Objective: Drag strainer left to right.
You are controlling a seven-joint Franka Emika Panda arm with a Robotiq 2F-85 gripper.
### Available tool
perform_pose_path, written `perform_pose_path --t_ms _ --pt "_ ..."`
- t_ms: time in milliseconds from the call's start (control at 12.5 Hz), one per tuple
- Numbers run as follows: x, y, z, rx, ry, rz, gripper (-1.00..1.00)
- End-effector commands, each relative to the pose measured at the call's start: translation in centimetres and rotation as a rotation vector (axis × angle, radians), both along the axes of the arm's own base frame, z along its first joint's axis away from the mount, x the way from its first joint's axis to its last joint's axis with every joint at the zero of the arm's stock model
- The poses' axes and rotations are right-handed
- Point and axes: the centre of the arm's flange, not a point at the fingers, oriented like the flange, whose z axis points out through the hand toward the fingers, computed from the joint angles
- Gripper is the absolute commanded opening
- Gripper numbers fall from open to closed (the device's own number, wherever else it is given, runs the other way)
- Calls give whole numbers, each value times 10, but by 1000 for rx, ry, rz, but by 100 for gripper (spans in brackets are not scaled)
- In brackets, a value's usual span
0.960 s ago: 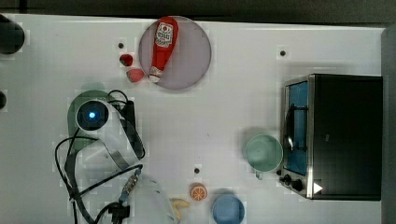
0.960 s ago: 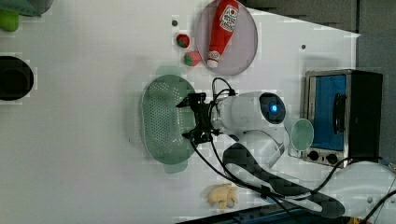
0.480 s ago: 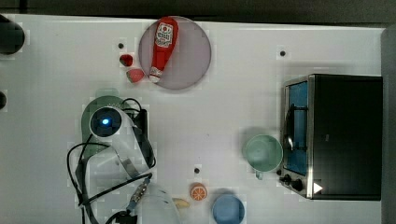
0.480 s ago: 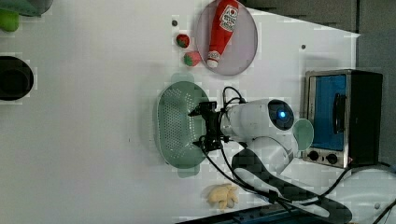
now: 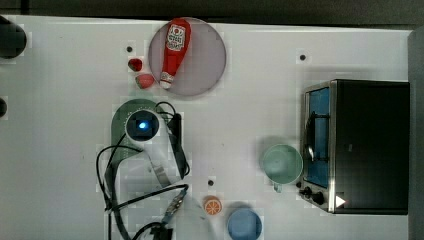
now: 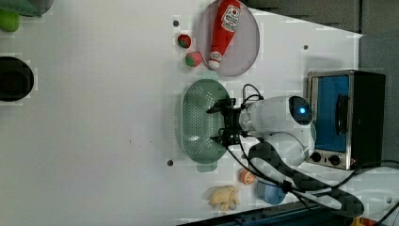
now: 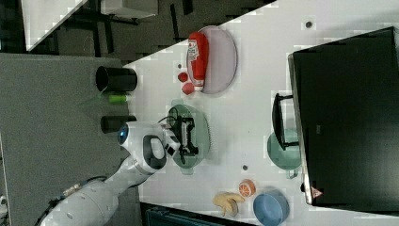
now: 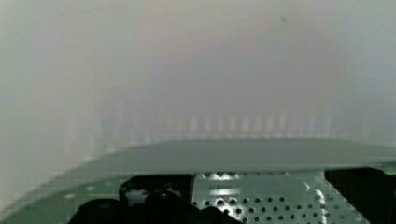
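Arm bent low, hand (image 6: 225,123) w/ fingers spread wide.

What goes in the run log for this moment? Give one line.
stage: dragging | gripper: open, inside strainer | strainer: below plate in left view | cup: apart, by oven

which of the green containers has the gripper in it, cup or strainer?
The strainer: the perforated pale green bowl, with the gripper inside its rim. The smooth green cup sits apart beside the toaster oven.

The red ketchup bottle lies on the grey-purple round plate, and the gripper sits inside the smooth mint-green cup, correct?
Not quite. The red ketchup bottle does lie on the grey-purple round plate, but the left view shows the gripper inside the pale green perforated plastic strainer, not the cup.
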Motion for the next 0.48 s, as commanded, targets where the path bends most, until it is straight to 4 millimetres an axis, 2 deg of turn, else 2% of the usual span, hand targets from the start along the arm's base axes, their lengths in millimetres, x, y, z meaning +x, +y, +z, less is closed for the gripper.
perform_pose_path --t_ms 80,480 --pt "12 -44 11 -2 -19 5 100" --pt "10 -85 9 -27 -9 -55 100"
